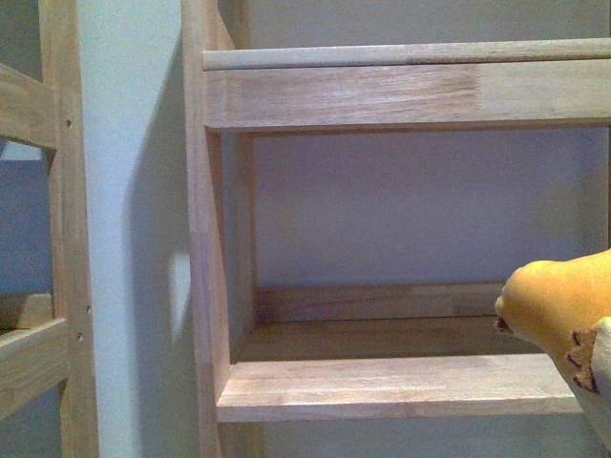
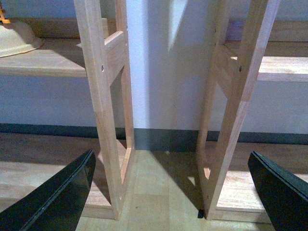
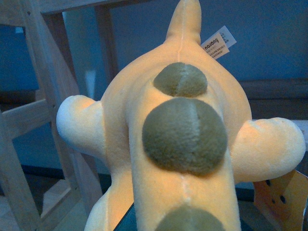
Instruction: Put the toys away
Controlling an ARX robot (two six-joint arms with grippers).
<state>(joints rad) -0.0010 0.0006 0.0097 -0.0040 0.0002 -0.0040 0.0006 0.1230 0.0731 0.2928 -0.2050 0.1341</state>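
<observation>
The task is under way but not finished: the plush toy (image 1: pixel 558 310), yellow-orange with dark stitched paw marks, hangs in the air at about 4 o'clock in the front view. It is in front of the right end of the shelf board (image 1: pixel 391 386) and is not resting on it. In the right wrist view it fills the picture, showing its round olive patches and a paper tag (image 3: pixel 219 43). Only a dark sliver of the right gripper (image 3: pixel 126 222) shows beneath it. Its jaws are hidden, but with the toy held clear of any surface they appear to be clamped on it. What seems left is carrying the toy over the board, setting it down and letting go. The left gripper (image 2: pixel 171 161) holds nothing, its jaws wide apart, and faces two wooden uprights and the floor. A pale bowl-like object (image 2: pixel 17 41) sits on a shelf there. A top rail (image 1: pixel 401 93) spans 12 o'clock above the opening, and a second frame (image 1: pixel 62 239) stands at 9 o'clock. Nothing on the board appears to block the way.
</observation>
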